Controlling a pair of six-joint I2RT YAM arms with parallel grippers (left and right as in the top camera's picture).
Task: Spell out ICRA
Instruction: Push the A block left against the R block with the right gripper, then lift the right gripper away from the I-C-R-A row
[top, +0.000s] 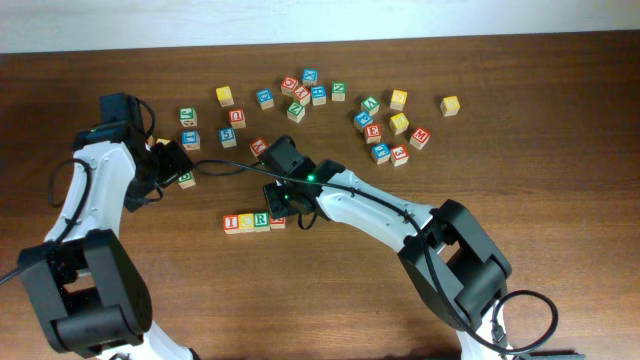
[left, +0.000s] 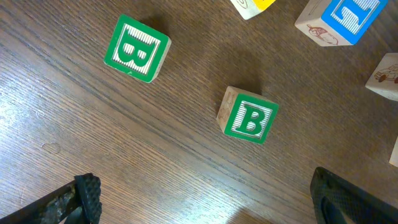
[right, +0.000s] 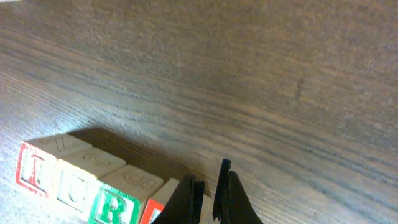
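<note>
Overhead: table (top: 560, 190) carries loose letter cubes (top: 385, 125) scattered beyond both arms; ICRA row (top: 250, 221) sits right at the right gripper (right: 210, 193), well apart from the left gripper (left: 208, 193). Right jaws pinched together, holding nothing. Row's long axis runs off to the left of those jaws: A (right: 155, 210) just beside the fingertips (can't tell if touching), then R (right: 115, 208), C (right: 76, 191), I (right: 32, 171) farthest. Word reads done imo. Any retreat should go up or away from the A end, else it shoves the line. Left jaws spread wide and empty, green B cubes (left: 250, 118) ahead of them, not needed
</note>
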